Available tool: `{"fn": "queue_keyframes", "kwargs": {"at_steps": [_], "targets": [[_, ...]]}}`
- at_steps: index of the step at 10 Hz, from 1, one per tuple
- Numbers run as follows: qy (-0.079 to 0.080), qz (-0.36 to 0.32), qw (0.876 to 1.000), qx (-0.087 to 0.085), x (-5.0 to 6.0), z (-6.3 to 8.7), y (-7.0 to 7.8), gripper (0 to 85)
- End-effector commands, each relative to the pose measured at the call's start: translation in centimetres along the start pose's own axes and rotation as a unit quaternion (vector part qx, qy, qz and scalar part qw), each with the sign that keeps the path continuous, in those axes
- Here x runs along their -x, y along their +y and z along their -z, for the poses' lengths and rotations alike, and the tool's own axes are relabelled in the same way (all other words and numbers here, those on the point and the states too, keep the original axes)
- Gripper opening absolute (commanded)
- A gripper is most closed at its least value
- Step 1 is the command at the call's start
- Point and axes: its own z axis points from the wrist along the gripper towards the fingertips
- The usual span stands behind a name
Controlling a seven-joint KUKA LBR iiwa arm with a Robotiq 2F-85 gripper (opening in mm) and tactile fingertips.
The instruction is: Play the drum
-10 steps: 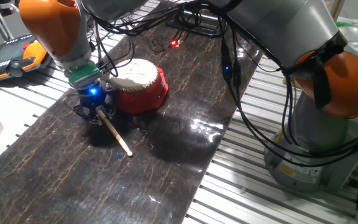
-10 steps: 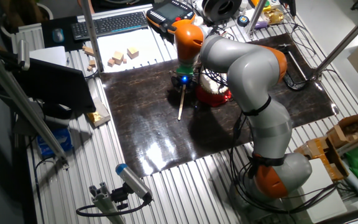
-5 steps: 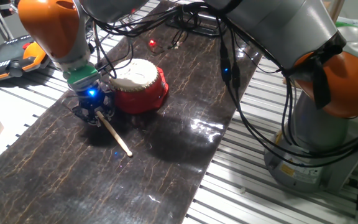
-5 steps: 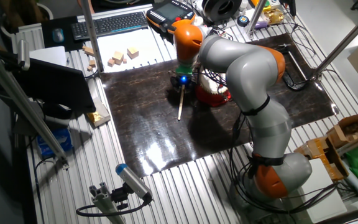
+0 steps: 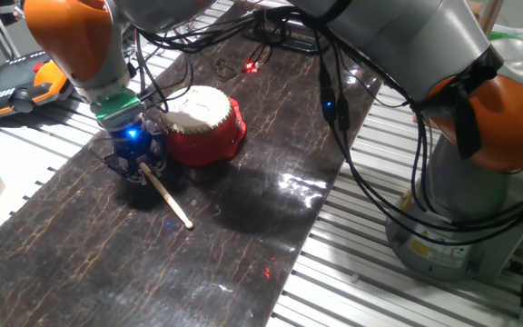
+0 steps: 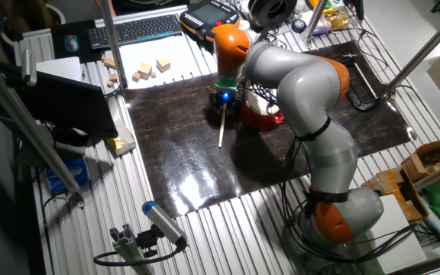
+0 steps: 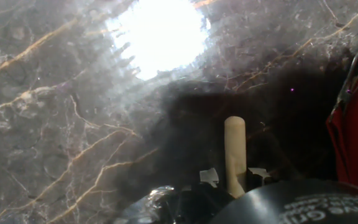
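Gripper (image 5: 140,166) lowered on near end of stick (image 5: 167,199), which slants down over dark mat (image 5: 243,227). Fingers seem placed around stick (actual closure cannot be told). Drum (image 5: 205,124) stands just beside gripper, untouched. Left to do, as judged: stick lifted, skin struck.

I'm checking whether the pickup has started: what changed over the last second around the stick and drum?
Almost nothing visibly moved. The claw stays low over the near end of the thin pale wooden stick, which slants down over the dark marbled mat as before. The small red drum with the cream skin has not shifted. Whether the claw has closed on the stick cannot be told.
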Motion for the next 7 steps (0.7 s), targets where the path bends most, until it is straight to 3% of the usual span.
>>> {"fn": "queue_keyframes", "kwargs": {"at_steps": [1, 7], "targets": [[0.001, 0.0, 1.0, 0.0, -0.02, 0.02, 0.09, 32.7], [0.007, 0.002, 1.0, -0.001, -0.02, -0.02, 0.29, 25.7]]}}
